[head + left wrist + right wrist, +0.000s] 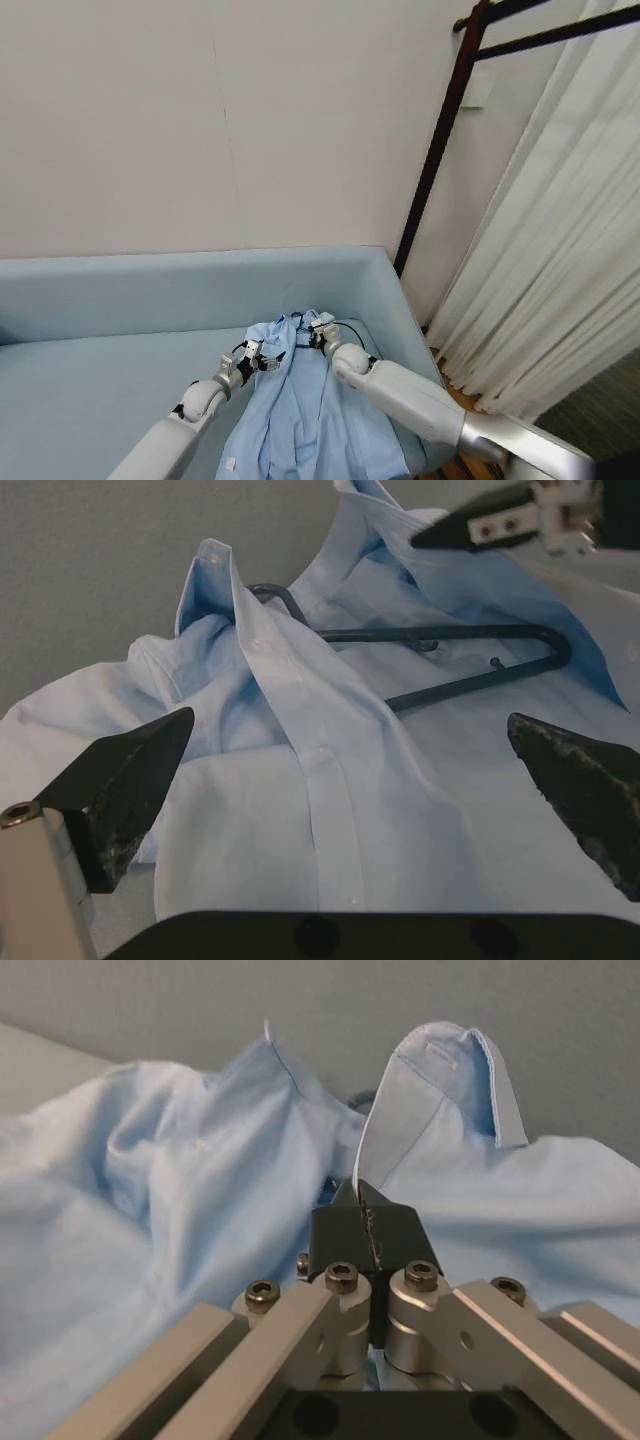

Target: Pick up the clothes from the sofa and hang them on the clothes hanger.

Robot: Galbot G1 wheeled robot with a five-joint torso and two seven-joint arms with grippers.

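Note:
A light-blue shirt (pixel 300 410) lies crumpled at the right end of the sofa (pixel 120 300), its collar toward the backrest. Inside it lies a dark clothes hanger (pixel 440 665), its hook by the collar. My left gripper (pixel 262 358) hovers open over the shirt's button placket (pixel 300 810), one pad (pixel 130 790) on each side of it. My right gripper (pixel 312 338) is at the collar, shut on the front edge of the shirt (pixel 150 1190). The closed jaws (pixel 365 1210) pinch fabric just below the raised collar. In the left wrist view, the right gripper (pixel 500 525) shows past the hanger.
A dark-brown clothes rack (pixel 440 140) stands beyond the sofa's right armrest, its top bars high at the upper right. White curtains (pixel 560 250) hang to the right of it. The sofa seat to the left of the shirt is bare. A plain wall is behind.

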